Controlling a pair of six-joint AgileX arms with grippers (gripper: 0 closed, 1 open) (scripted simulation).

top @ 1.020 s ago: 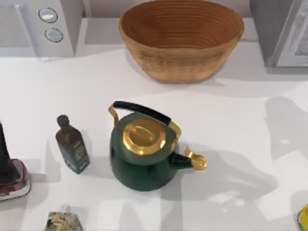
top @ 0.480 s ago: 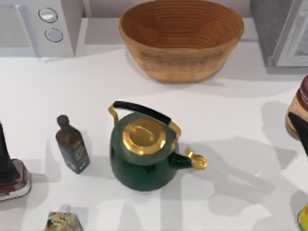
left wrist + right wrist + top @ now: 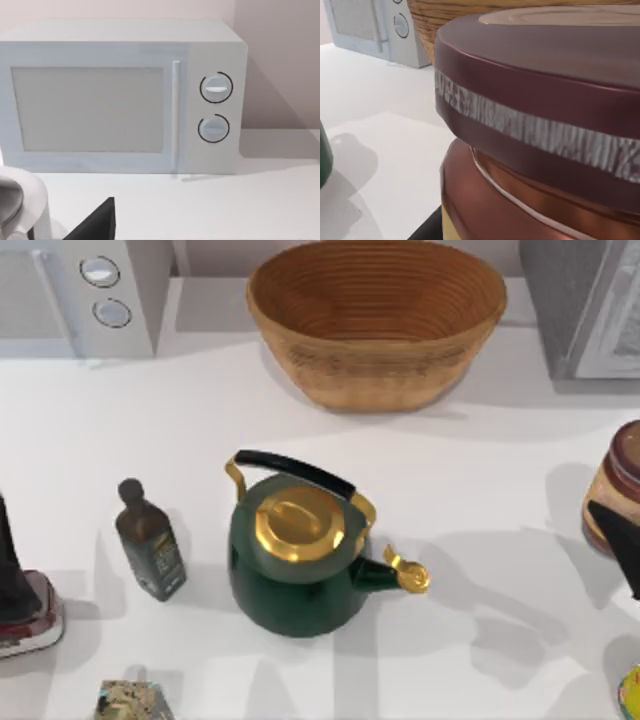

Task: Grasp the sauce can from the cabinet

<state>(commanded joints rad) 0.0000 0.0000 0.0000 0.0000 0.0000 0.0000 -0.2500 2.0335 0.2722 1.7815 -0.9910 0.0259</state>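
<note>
Left arm parked at the top view's far left edge, its left gripper [image 3: 95, 222] just a dark wedge in its own wrist view facing the microwave [image 3: 120, 100]; whether clenched or released, cannot tell. Well away from the work, with the dark bottle [image 3: 150, 540] and the green kettle [image 3: 300, 560] between it and the can.

Further right, at the top view's right edge, the sauce can [image 3: 615, 485]: upright, long axis vertical, maroon top tipped slightly toward the camera, standing out over the white table [image 3: 480, 470] rather than inside the grey cabinet [image 3: 590, 300] at the back corner.

Right gripper [image 3: 622, 540] touching the can's near side, one dark finger overlapping the tan wall low down. In the right wrist view, the can [image 3: 545, 125] pressed up close, maroon rim and silvery band directly ahead of the jaws, a dark finger edge at its base. Seemingly clamped on the can, though the second finger stays hidden, so grasp read as a judgement.

Relation that matters: can directly between and ahead of the right jaws, axis crosswise to them, right arm plainly the nearer one. Likely next: carry it clear, mindful of a slip from so low a hold.
</note>
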